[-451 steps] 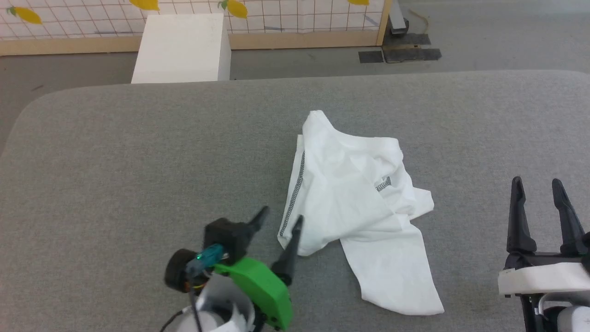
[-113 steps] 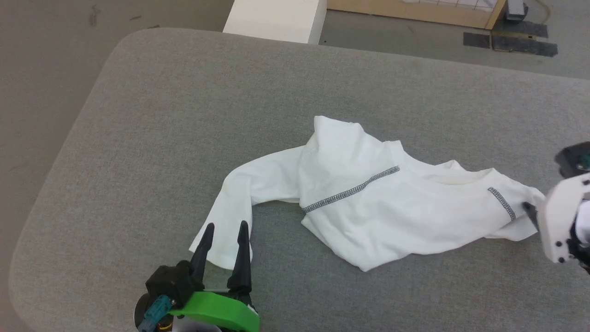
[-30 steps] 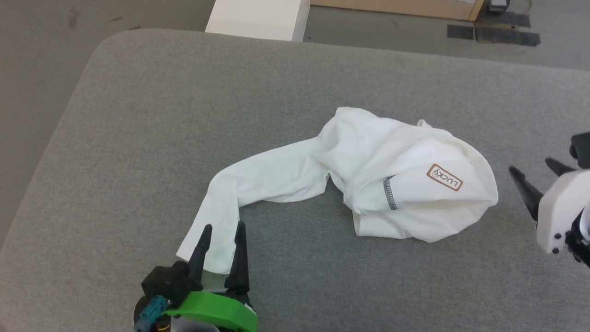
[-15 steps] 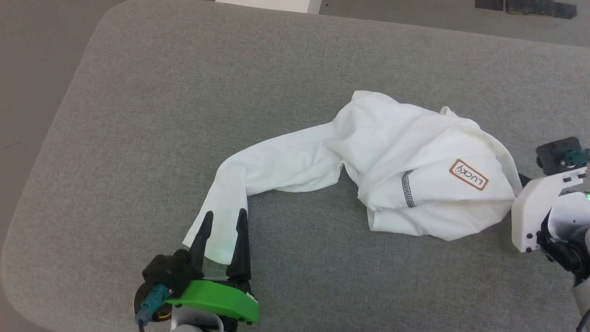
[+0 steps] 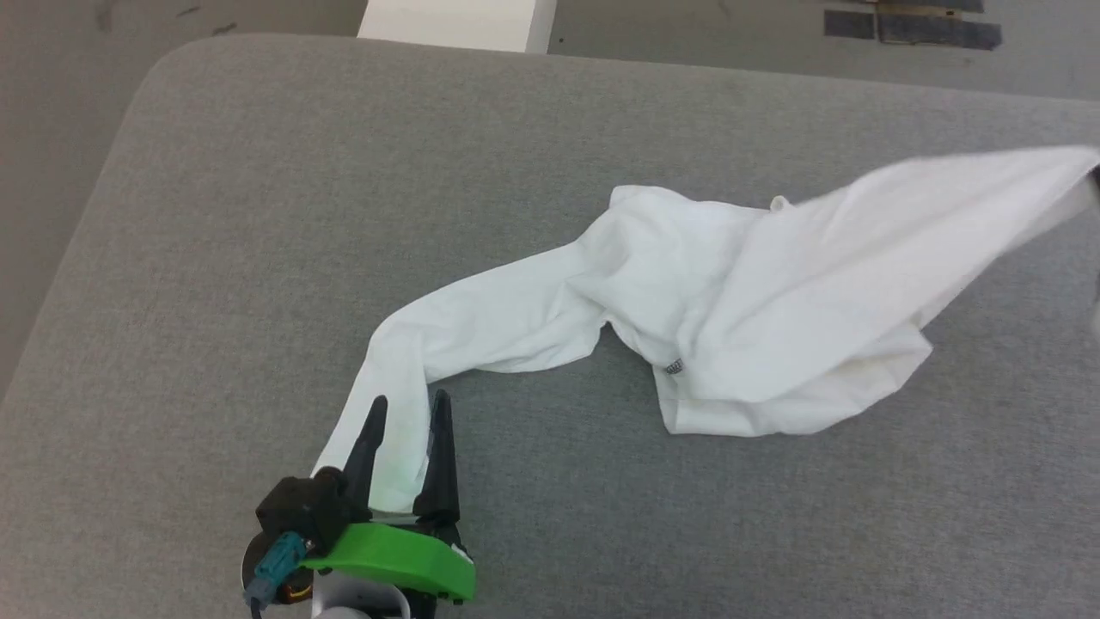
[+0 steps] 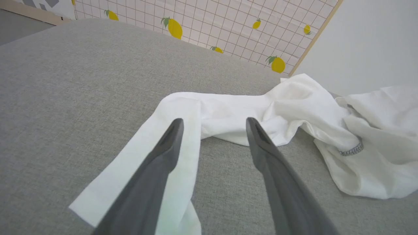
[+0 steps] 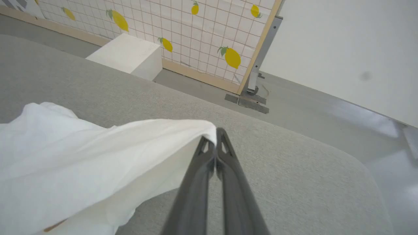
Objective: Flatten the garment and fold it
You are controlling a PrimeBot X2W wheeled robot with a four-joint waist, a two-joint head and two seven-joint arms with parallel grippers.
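right gripper [image 7: 215, 137] is pinched tight on a corner of the shirt [image 5: 705, 292], holding it up off the table [image 5: 258, 215]. rest lies bunched mid-table. left gripper [image 5: 408, 406] sits spread wide over the sleeve [image 5: 481, 318] end, not gripping.

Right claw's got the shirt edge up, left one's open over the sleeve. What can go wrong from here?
1. The right claw pinches the garment only at its very tip, on a thin edge; a harder pull may slip it free.
2. The left claw stands open over the sleeve, holding nothing, so the pull may drag the whole garment rather than spread it.
3. The torso lies bunched in layers; those folds may travel along.
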